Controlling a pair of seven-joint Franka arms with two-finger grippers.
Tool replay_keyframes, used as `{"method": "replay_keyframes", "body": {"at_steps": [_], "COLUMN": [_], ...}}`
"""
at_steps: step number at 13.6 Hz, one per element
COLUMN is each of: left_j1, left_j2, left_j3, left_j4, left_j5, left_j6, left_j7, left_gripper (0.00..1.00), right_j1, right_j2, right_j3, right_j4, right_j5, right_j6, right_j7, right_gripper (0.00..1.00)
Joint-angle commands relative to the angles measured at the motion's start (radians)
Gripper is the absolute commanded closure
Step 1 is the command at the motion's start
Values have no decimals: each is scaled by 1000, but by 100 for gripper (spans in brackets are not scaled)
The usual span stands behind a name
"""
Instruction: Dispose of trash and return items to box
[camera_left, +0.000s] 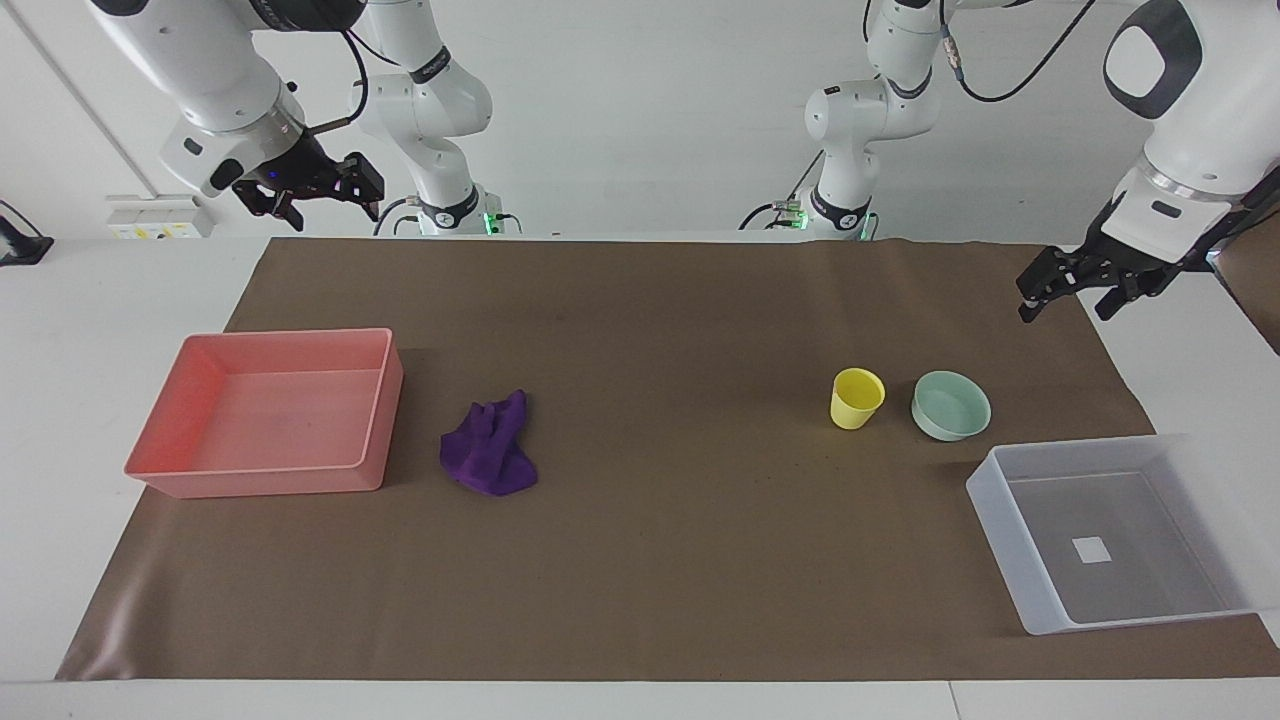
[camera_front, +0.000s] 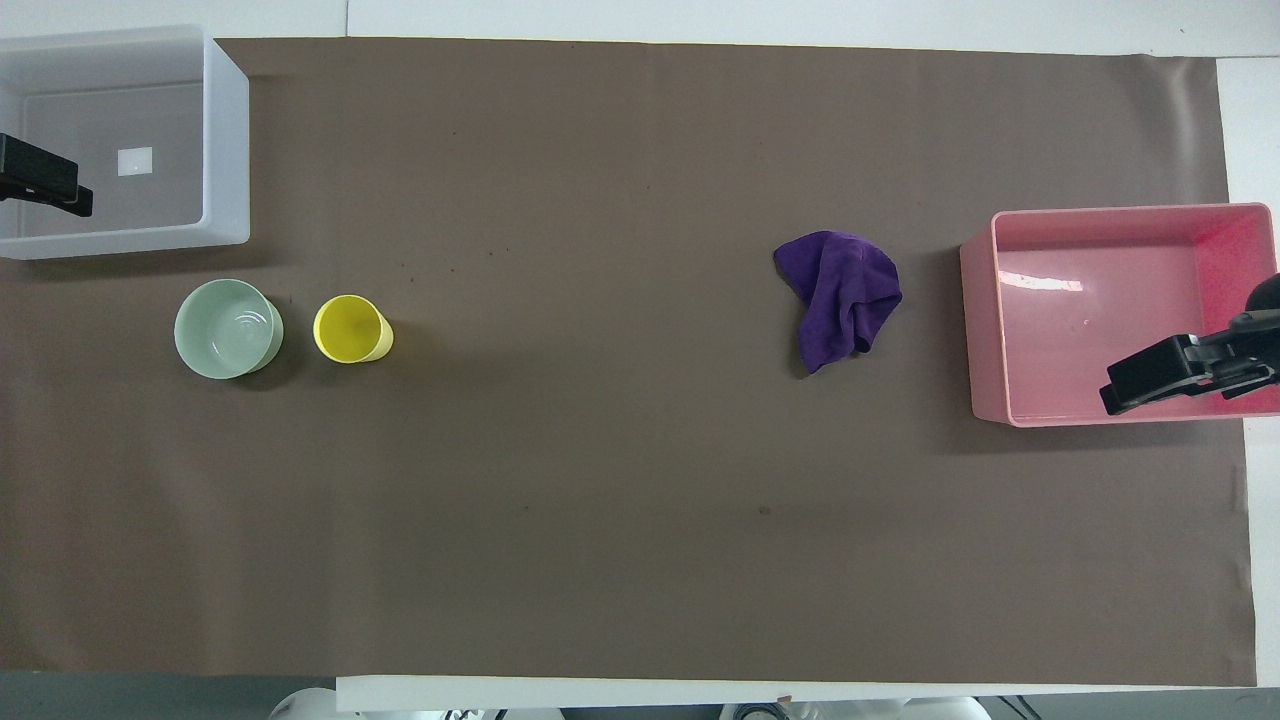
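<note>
The purple cloth (camera_left: 489, 448) (camera_front: 840, 297) lies crumpled on the brown mat beside the pink tray. The yellow cup (camera_left: 856, 397) (camera_front: 350, 329) stands upright beside the mint-green bowl (camera_left: 950, 405) (camera_front: 228, 328), toward the left arm's end. The translucent box (camera_left: 1005, 520) (camera_front: 228, 130) is empty, with a white label on its floor, and sits farther from the robots than the bowl. My left gripper (camera_left: 1066, 303) (camera_front: 60, 190) is open and empty, raised at the left arm's end. My right gripper (camera_left: 330, 208) (camera_front: 1125, 390) is open and empty, raised at the right arm's end.
An empty pink tray (camera_left: 385, 400) (camera_front: 975, 320) sits at the right arm's end of the mat. The brown mat (camera_left: 660, 540) covers most of the white table.
</note>
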Motion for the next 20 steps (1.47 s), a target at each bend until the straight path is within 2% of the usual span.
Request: {"method": "replay_keyframes", "body": {"at_steps": [1,2,3,4,6,7,11,13,16,17,20], "left_j1": [-12,-12,-12,-10,8,28,82,90,102,103,108], "left_j2": [22,20,8,-70,-218,-243,-147,-114,-67,-61,-53], "left_j3": [8,9,9,9,11,12,15,15,17,18,17], "left_j4": [45,42,-4,-161,-535,-660,-769,-871,-879,-879,-857], "left_j5": [-7,-7,-9,-10,-12,-13,-13,-12,-12,-12,-12], "left_j6": [-33,-26,7,106,435,542,686,887,925,929,913], "left_j7": [23,24,24,12,9,10,13,7,2,4,3], "left_gripper": [0,0,0,0,0,0,0,2,90,100,100], "right_j1": [-13,-13,-11,-13,-13,-13,-13,-13,-11,-7,19], "right_j2": [-9,-9,-9,-9,-9,-9,-9,-9,-9,-8,-13], "right_j3": [5,5,5,5,5,5,5,5,6,8,14], "right_j4": [-13,-13,-13,-13,-13,-13,-13,-13,-13,-10,-54], "right_j5": [15,15,15,15,15,15,15,15,18,23,31], "right_j6": [8,8,8,8,8,8,8,6,15,40,182], "right_j7": [-21,-21,-21,-20,-21,-21,-21,-21,-21,-23,-6], "right_gripper": [0,0,0,0,0,0,0,0,0,0,0]}}
